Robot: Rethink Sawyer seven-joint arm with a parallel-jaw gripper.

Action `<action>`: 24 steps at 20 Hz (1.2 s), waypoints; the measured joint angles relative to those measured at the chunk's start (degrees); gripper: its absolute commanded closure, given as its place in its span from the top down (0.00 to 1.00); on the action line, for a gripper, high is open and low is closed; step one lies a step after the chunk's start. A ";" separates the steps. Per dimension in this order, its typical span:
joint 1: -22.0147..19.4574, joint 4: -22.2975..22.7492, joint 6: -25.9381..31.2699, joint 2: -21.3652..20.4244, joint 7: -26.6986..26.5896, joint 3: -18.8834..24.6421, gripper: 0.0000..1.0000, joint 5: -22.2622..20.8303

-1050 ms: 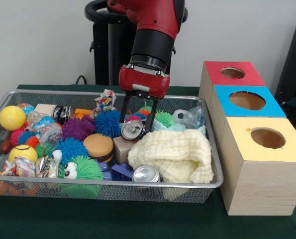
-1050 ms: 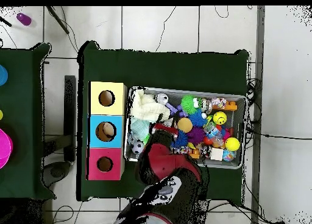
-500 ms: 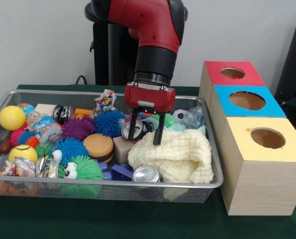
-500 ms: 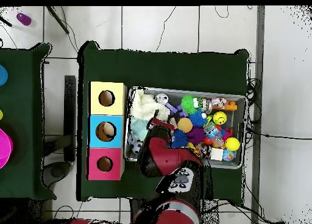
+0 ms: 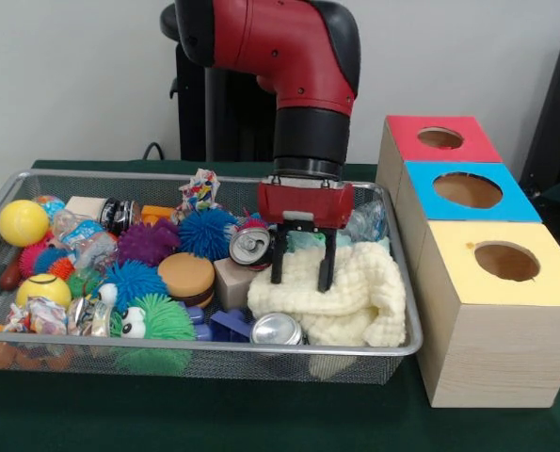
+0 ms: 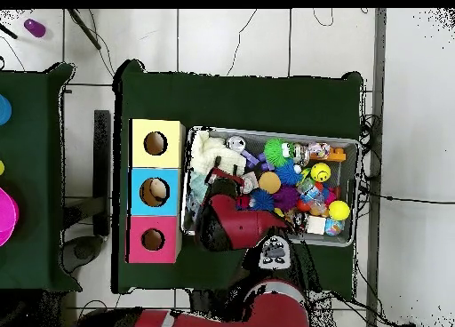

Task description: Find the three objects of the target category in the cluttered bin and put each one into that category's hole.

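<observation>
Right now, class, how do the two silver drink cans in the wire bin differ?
The silver can by the bin's front rim lies apart from the end effector; the silver can beside the purple-blue spiky ball lies farther back, next to the end effector. The front one shows its bottom toward the camera, the farther one its top.

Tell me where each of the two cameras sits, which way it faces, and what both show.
Front view: across the table, angled down, facing the arm; its open hand hangs over the cream cloth in the wire bin.
Overhead view: above, looking straight down; the arm enters from the bottom edge.
Shared: bin, cloth and the yellow, blue and red boxes.
</observation>
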 measured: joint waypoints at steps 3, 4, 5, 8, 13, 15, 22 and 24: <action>-1.51 0.52 0.00 0.24 0.00 2.57 1.00 0.03; -1.71 0.53 0.00 0.38 0.00 2.93 1.00 0.02; -1.81 0.52 -0.01 0.47 0.00 3.10 1.00 0.03; -2.05 0.51 -0.18 1.41 0.00 4.02 1.00 0.05; -0.04 0.51 -3.64 2.52 0.00 1.94 1.00 0.06; 1.60 0.52 -4.76 3.07 0.00 0.37 1.00 0.06; 5.51 0.50 -5.28 4.10 0.00 -2.93 0.00 0.08; 5.84 0.51 -5.27 4.09 0.00 -3.37 0.00 0.07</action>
